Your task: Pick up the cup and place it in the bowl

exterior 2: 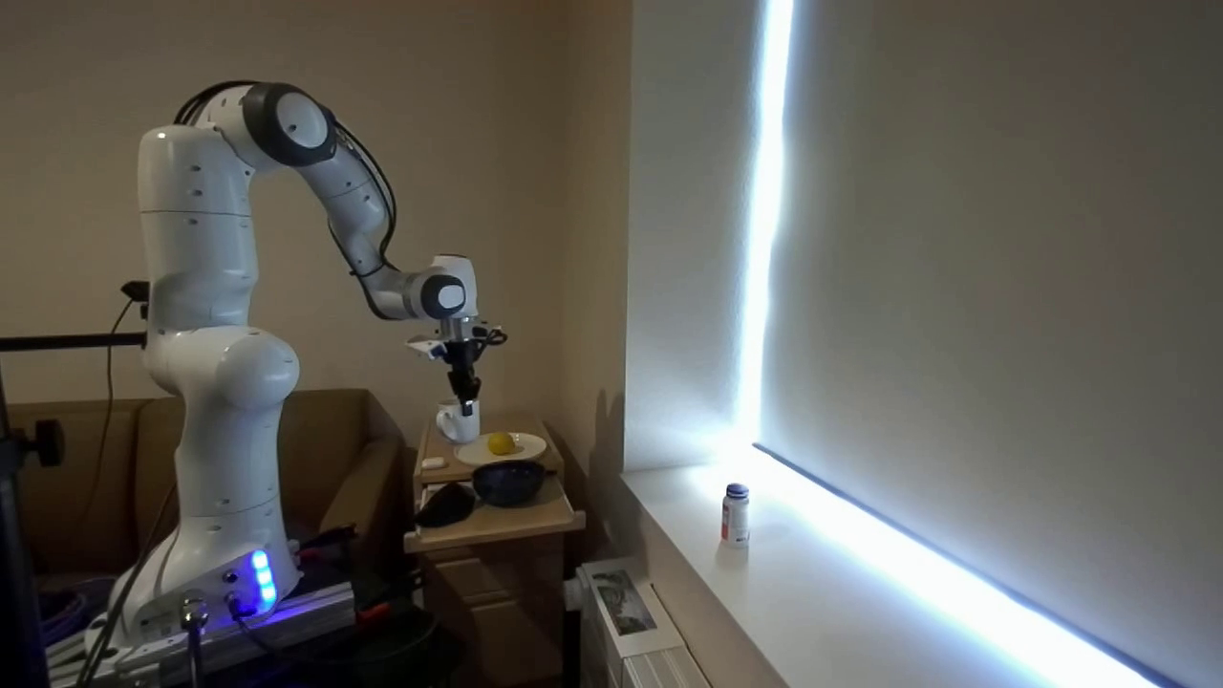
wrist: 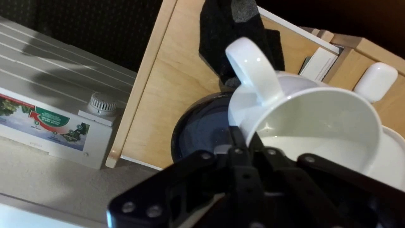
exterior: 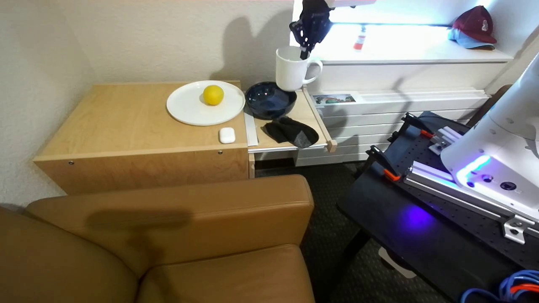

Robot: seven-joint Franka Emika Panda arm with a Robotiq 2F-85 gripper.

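The cup [exterior: 289, 73], a white mug with a side handle, hangs upright in the air above the furniture. My gripper [exterior: 304, 54] is shut on its rim, one finger inside and one outside; the pinch shows in the wrist view [wrist: 245, 137]. The dark blue bowl [exterior: 269, 103] stands on the pulled-out board, with nothing seen inside it. The cup overlaps the bowl's rim in that exterior view, but in an exterior view the cup [exterior 2: 459, 423] appears up and left of the bowl [exterior 2: 508, 484]. In the wrist view the cup [wrist: 329, 117] hides part of the bowl [wrist: 199, 126].
A white plate [exterior: 185, 105] with a yellow ball [exterior: 213, 95] stands beside the bowl. A small white case [exterior: 227, 135] lies in front of the plate. A black cloth [exterior: 290, 131] lies by the bowl. The board's raised wooden edge [exterior: 320, 118] faces the radiator [exterior: 421, 99].
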